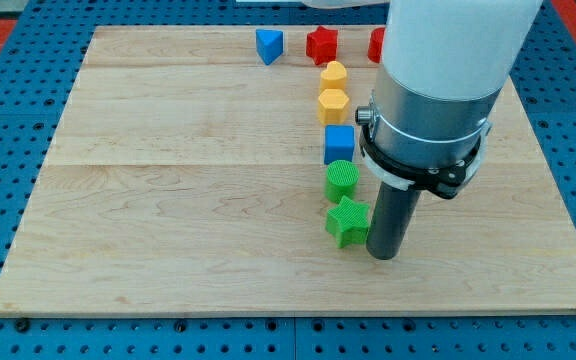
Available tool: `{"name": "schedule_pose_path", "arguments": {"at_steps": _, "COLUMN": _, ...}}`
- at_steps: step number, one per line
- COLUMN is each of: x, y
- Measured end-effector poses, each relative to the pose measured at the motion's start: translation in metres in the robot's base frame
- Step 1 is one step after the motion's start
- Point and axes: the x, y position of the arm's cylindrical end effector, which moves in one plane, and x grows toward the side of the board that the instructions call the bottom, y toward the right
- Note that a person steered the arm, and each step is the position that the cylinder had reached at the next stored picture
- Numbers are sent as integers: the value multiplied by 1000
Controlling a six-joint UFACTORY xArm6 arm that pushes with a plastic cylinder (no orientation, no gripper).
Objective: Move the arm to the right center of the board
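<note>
Touching my tip (384, 255) on its left: green star (347, 221); no tool shows.

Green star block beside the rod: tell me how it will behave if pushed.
The green star block sits low and flat on the smooth wooden board, so it would probably slide, not tip. Its points may make it spin under an off-centre push. My tip is just to its right; a leftward shove would likely move it easily.

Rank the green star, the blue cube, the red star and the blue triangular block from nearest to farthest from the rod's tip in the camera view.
From my tip:
1. Green star, just to its left.
2. Blue cube, higher in the column.
3. Red star, near the top edge.
4. Blue triangular block, top, farther left.
</note>
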Motion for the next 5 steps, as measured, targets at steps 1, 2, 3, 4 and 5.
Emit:
{"name": "schedule_pose_path", "arguments": {"at_steps": 1, "x": 0, "y": 0}}
{"name": "schedule_pose_path", "arguments": {"at_steps": 2, "x": 0, "y": 0}}
{"name": "schedule_pose_path", "arguments": {"at_steps": 3, "x": 0, "y": -1}}
{"name": "schedule_pose_path", "arguments": {"at_steps": 4, "x": -22, "y": 57}}
{"name": "schedule_pose_path", "arguments": {"at_steps": 5, "x": -51, "y": 111}}
